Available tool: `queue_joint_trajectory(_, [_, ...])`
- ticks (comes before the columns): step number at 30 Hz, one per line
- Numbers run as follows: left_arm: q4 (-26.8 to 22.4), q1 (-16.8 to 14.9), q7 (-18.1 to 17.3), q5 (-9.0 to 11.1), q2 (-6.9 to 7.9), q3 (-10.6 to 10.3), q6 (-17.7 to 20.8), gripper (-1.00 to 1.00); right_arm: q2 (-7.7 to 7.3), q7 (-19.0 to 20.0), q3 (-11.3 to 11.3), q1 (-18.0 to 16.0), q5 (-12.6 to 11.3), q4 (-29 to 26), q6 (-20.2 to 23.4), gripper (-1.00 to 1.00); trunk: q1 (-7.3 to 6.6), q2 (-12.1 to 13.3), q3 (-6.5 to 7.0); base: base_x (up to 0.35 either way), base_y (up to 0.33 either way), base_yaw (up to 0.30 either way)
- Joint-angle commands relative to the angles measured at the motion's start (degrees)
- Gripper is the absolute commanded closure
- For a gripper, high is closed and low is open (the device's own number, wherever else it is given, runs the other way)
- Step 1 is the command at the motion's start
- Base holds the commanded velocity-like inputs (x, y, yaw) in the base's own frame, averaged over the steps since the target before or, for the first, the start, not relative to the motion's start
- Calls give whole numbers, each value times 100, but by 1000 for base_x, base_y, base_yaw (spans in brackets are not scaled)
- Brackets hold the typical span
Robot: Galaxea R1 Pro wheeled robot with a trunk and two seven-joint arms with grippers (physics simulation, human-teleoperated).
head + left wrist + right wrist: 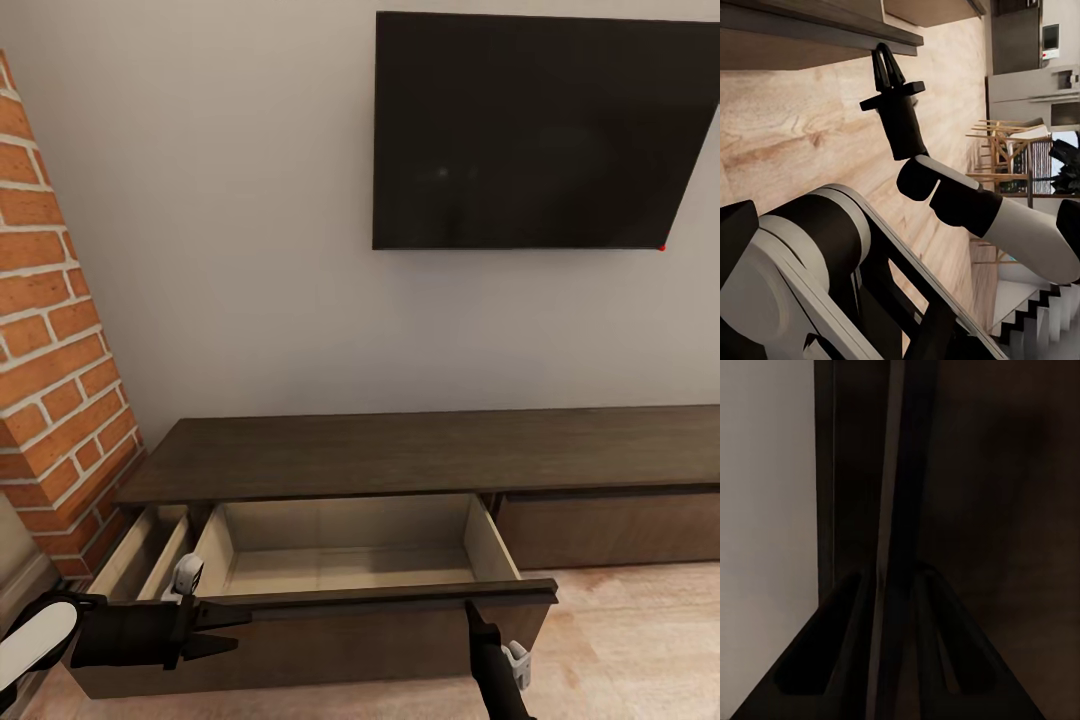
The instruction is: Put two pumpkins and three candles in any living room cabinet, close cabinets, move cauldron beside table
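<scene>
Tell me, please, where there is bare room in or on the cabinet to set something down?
The pulled-out drawer shows a bare beige floor between its side walls and front panel. The cabinet top is bare along the wall under the TV. It is tighter at the drawer's front edge, where the left gripper and right gripper sit.

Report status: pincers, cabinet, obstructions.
Right pincer at the open drawer front's top edge, grip unclear. Left pincer against drawer front, looks open. Drawer interior bare. Cabinet open.

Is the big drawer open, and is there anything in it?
Open: the drawer is pulled out of the cabinet, and its visible beige inside looks empty.
</scene>
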Motion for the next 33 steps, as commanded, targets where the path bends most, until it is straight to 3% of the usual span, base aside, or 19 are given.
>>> queue_joint_trajectory(1, [5, -9, -45, -26, 4, -14, 1, -100, 4, 50, 213, -5, 59, -9, -56, 100, -2, -3, -4, -12, 0, 0])
queue_joint_trajectory(33, [6, -9, -45, -26, 4, -14, 1, -100, 10, 47, 221, -6, 59, -9, -60, 100, -2, -3, -4, -30, 0, 0])
